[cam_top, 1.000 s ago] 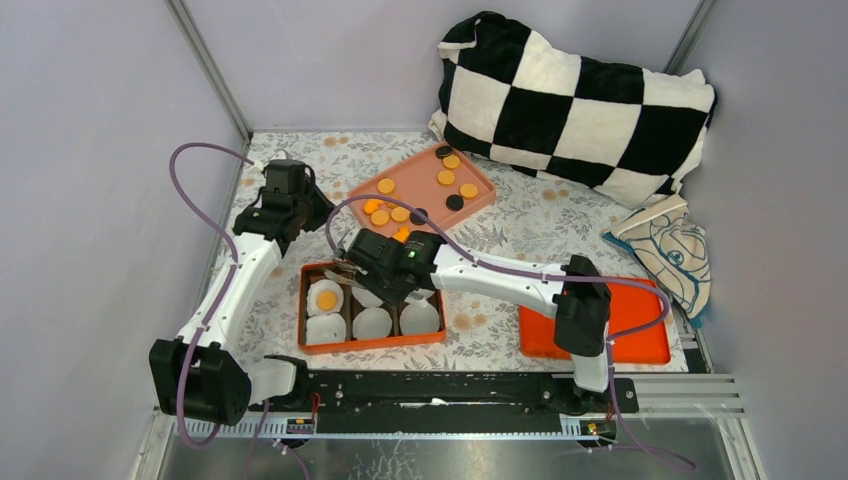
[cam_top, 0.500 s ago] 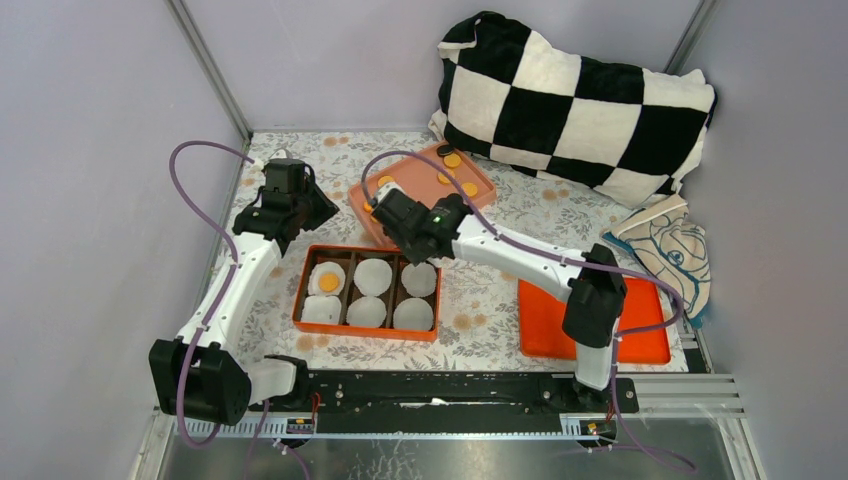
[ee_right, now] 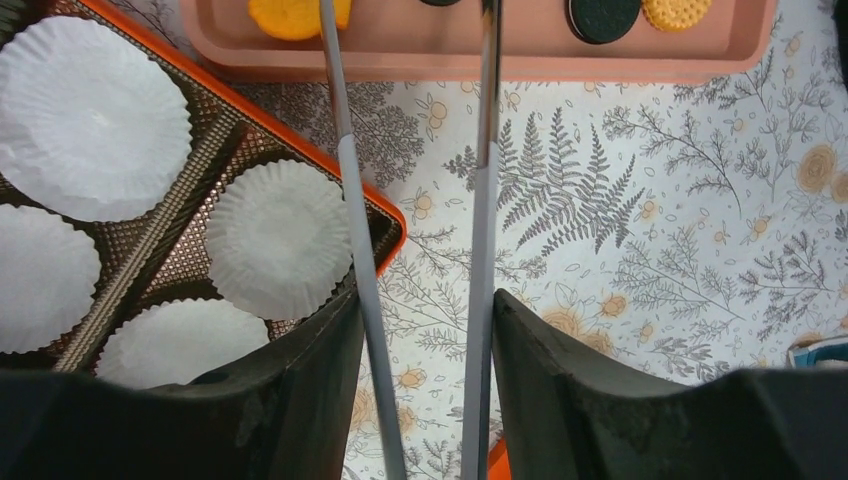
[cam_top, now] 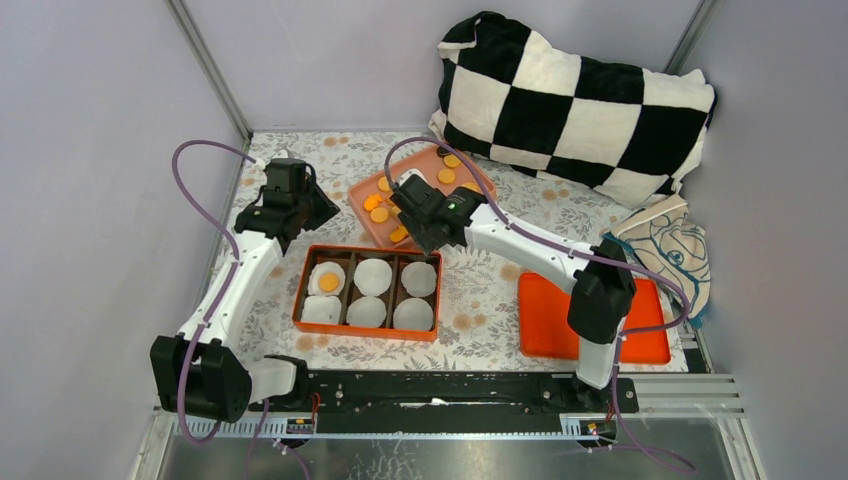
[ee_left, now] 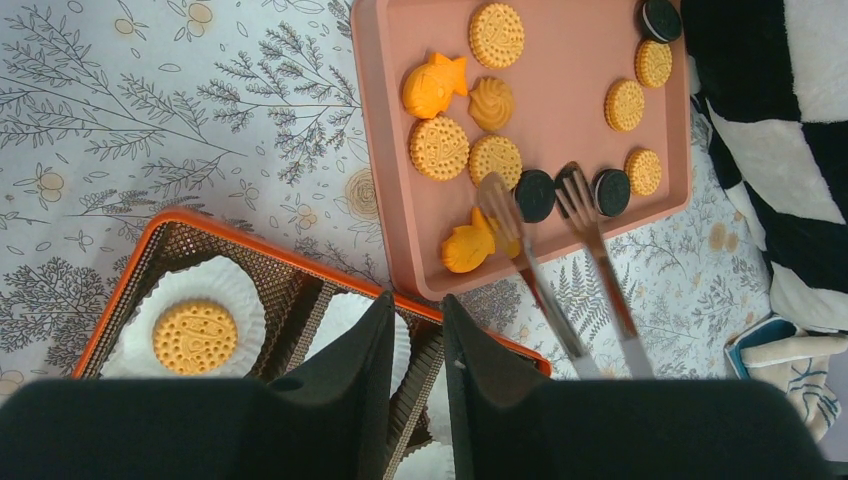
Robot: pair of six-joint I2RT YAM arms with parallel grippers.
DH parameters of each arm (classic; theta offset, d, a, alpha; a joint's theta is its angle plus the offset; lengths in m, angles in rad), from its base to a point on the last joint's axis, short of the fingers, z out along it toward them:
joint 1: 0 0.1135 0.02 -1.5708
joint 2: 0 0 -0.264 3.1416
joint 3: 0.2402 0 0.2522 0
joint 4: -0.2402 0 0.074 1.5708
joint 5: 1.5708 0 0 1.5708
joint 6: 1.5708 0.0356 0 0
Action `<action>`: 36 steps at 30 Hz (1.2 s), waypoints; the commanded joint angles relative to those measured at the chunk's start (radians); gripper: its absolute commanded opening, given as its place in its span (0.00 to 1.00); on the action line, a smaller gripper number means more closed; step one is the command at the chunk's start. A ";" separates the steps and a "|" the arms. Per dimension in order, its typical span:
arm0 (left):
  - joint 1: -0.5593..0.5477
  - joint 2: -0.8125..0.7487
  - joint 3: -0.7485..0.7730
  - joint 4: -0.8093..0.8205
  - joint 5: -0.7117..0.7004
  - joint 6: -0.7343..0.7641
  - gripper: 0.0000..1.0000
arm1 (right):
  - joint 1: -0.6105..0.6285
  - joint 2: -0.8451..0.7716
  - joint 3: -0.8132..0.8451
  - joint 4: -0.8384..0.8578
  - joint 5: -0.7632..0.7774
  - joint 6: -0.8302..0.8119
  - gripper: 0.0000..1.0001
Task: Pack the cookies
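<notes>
Cookies (ee_left: 439, 148) are nearly all unpacked, by my reckoning. The largest piece here, the pink tray (ee_left: 570, 60), lies on the table just beyond the box and holds about a dozen of them: ridged orange rounds, two fish shapes, a swirl and a few dark ones.

Next in size, the orange box (ee_left: 250, 235) has six compartments, each lined with a white paper liner (ee_right: 95, 115). Only one compartment is filled, and five liners are bare, so I judge one placed and five to go.

My right gripper (ee_right: 425, 310) clamps a pair of metal tongs (ee_right: 483, 200). Their tips stand apart over the tray, near the dark cookies and one fish, with nothing between them. My left gripper (ee_left: 417, 305) hangs above the box's far edge, its jaws drawn almost together on nothing.

Smallest of all, the single packed cookie (ee_left: 194, 336) lies flat in its liner in the far left compartment.
</notes>
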 commanded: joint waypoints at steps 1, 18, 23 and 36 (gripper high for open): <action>0.007 0.006 -0.001 0.046 0.013 0.021 0.29 | -0.017 -0.019 -0.019 0.039 0.041 0.010 0.56; 0.007 0.027 -0.013 0.062 0.078 0.012 0.29 | -0.175 -0.023 -0.245 0.170 -0.037 0.050 0.81; 0.007 0.040 -0.020 0.079 0.101 0.003 0.28 | -0.215 -0.009 -0.286 0.216 0.045 0.027 0.82; 0.007 0.062 -0.035 0.100 0.136 -0.012 0.28 | -0.413 0.099 -0.304 0.291 -0.183 0.002 0.90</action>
